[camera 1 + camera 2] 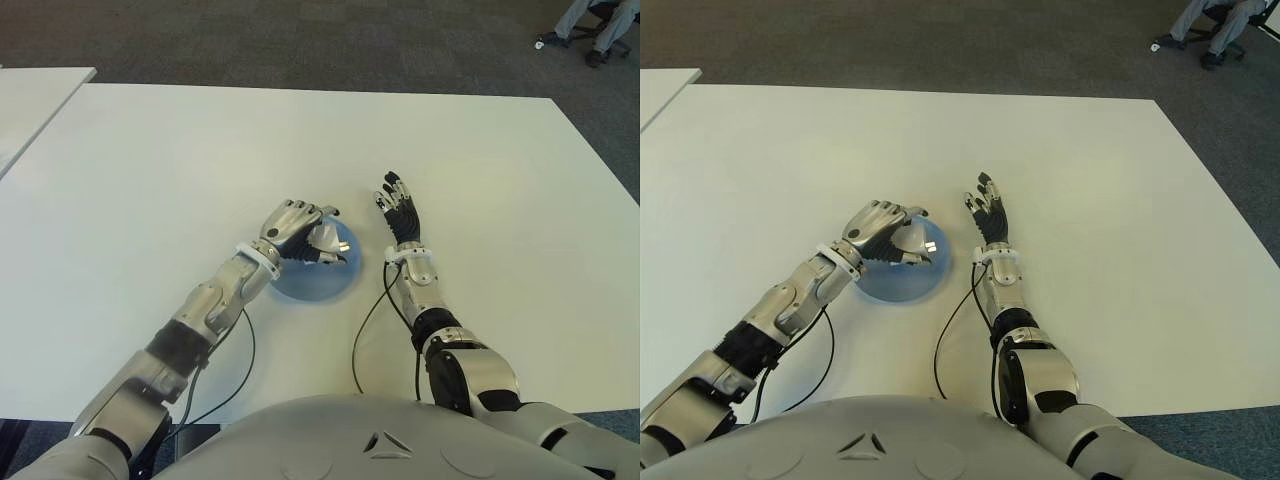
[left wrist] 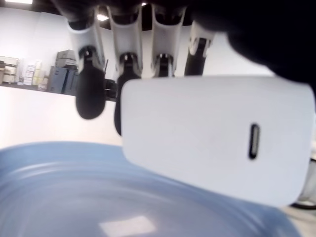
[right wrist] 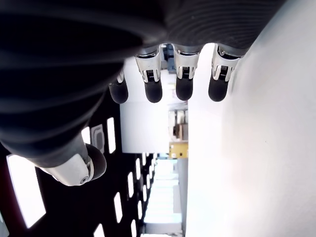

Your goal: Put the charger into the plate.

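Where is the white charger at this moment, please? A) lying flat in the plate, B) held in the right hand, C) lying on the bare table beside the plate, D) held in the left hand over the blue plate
D: the left hand grips the charger over the blue plate; the right hand is open, holding nothing.

Head stereo pair looks down, sharing white table (image 1: pixel 150 180); wrist cameras sit close behind own fingers.
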